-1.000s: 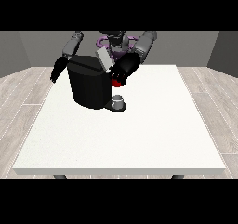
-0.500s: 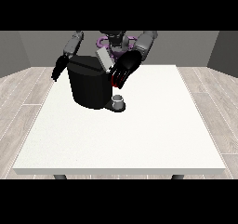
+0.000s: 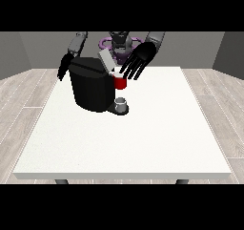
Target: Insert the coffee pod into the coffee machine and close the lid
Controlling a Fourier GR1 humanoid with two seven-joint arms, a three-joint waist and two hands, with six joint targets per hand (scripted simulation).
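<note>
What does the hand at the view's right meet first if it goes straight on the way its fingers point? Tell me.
Probably the red thing at the machine: the open black hand points its spread fingers down toward it beside the black coffee machine. Depth is unclear.

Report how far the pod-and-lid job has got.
Done: nothing I can confirm; a grey cup sits on the coffee machine's base. In hand: the hand at the view's right hovers, fingers spread, above a red thing at the machine. Left: the lid stands raised.
</note>
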